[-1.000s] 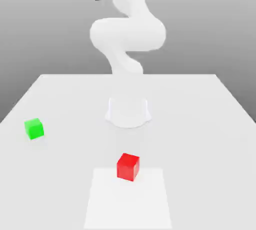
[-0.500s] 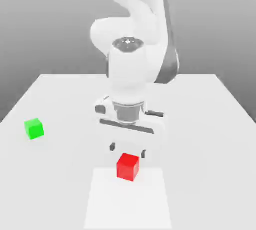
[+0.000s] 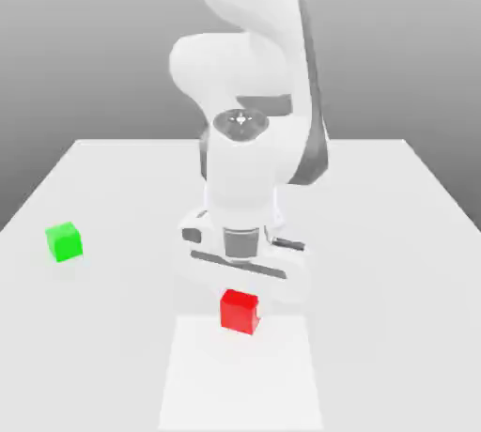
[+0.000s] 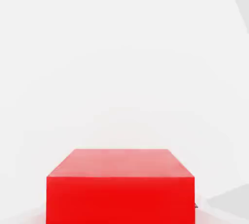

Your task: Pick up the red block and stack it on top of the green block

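Note:
The red block [image 3: 240, 313] rests on the white table [image 3: 376, 233] near the front middle, on the far edge of a paler rectangular patch. My gripper [image 3: 241, 297] has come straight down onto it; the hand covers the block's top and the fingers are shut on its sides. In the hand view the red block [image 4: 120, 186] looms very close, square on to the camera. The green block [image 3: 64, 241] sits alone on the table toward the exterior view's left, well apart from the gripper.
The arm's white base and bent links [image 3: 244, 54] rise behind the gripper at the table's middle. The paler rectangle [image 3: 240, 383] runs from the red block to the front edge.
The arm swung down from high above until the hand sits on the red block. The fingers, wide apart before, have closed on it. Both blocks stay where they were.

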`<state>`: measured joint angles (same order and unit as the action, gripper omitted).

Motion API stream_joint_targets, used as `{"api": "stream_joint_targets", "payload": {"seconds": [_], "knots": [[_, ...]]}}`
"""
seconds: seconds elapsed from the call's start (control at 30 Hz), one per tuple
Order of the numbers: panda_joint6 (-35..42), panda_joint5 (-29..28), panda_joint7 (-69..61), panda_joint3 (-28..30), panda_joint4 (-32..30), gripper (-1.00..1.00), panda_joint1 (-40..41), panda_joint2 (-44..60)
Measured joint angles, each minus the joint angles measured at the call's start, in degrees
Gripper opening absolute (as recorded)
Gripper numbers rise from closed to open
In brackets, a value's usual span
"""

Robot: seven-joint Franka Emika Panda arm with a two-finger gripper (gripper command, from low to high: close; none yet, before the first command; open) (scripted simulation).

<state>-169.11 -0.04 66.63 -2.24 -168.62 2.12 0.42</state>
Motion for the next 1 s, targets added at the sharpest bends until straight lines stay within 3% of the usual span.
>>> {"api": "stream_joint_targets", "payload": {"seconds": [0.17, 0.77, 1.0], "knots": [[7.16, -0.01, 1.71, 2.04, -0.72, -1.0, 2.51, -7.96], [15.88, -10.39, 30.92, 25.52, 4.16, -1.0, 45.28, -12.45], [9.98, -4.49, 28.39, 28.5, 5.01, -1.0, 45.27, -5.55]]}}
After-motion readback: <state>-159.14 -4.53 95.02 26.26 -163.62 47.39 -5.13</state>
